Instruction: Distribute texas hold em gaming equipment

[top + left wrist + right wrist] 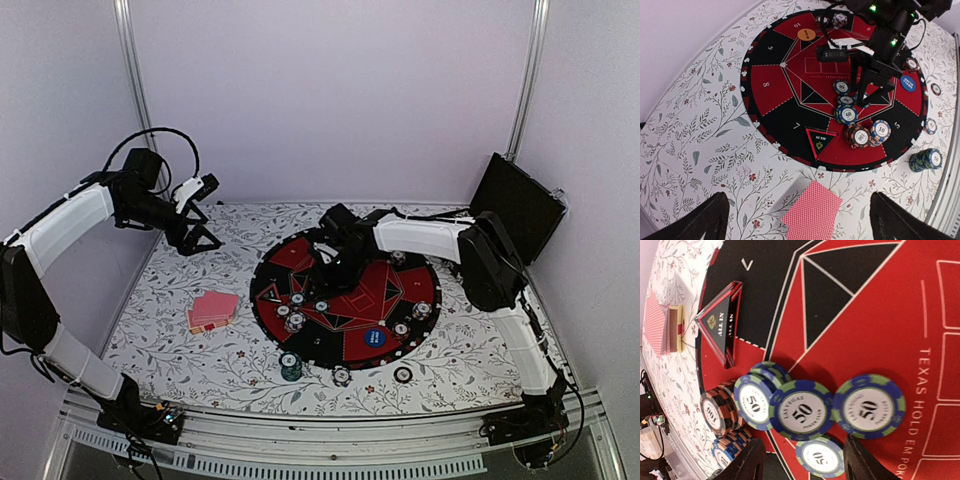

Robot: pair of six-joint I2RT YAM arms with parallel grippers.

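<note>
On the surface (160, 330) lies the round mat (398, 292), with the cards (212, 310) in a pile just left of it; the left hand (203, 243) hangs high near them, fingers wide apart, holding nothing. The right hand (327, 272) is low over the blue chips (801, 412) on the mat, fingers apart around one chip (820, 456). I think it is picking up; next it must squeeze just that chip and lift.

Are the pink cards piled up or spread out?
Piled up: the pink-red-backed playing cards lie in one slightly uneven stack on the flowery tablecloth, beside the round red-and-black mat.
</note>
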